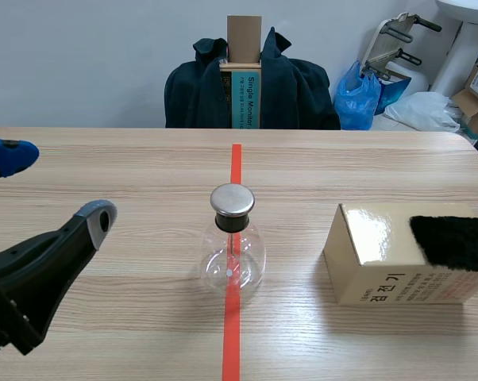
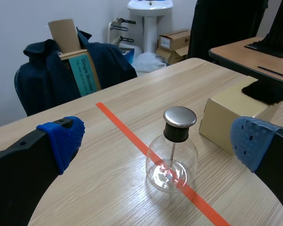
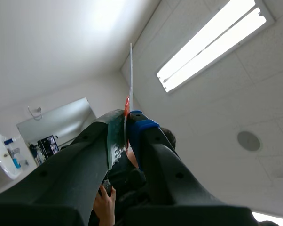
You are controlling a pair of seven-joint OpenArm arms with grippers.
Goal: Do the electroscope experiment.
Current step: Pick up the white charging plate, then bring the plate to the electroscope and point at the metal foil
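the electroscope [image 1: 233,246], a clear glass flask with a metal cap, stands on the red tape line [image 1: 236,163] at the middle of the table [image 1: 104,167]. the left gripper [image 1: 56,186] hangs to its left, jaws wide apart and holding nothing. the right gripper [image 3: 127,134] points up at the ceiling, fingers pinched on a thin pale strip [image 3: 130,75], possibly plastic. a tan box [image 1: 382,254] topped with a black furry pad [image 1: 453,242] sits to the right of the flask, apart from it.

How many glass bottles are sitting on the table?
1. The glass bottle with the metal cap stands on the red tape line in the middle of the table, left of the cardboard box. None seems hidden.
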